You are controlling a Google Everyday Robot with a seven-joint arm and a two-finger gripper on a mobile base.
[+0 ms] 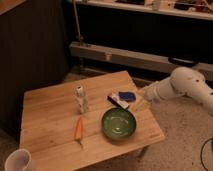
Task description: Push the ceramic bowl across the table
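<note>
The green ceramic bowl (119, 123) sits upright on the light wooden table (50, 107), near its front right corner. My white arm reaches in from the right. My gripper (141, 104) hangs well above the table's right edge, just right of and a little behind the bowl, apart from it.
A small white bottle (81, 99) stands mid-table. An orange carrot (78, 128) lies left of the bowl. A blue and white packet (123, 98) lies behind the bowl, close to the gripper. A white cup (17, 161) shows at the bottom left. A dark wall and rail run behind.
</note>
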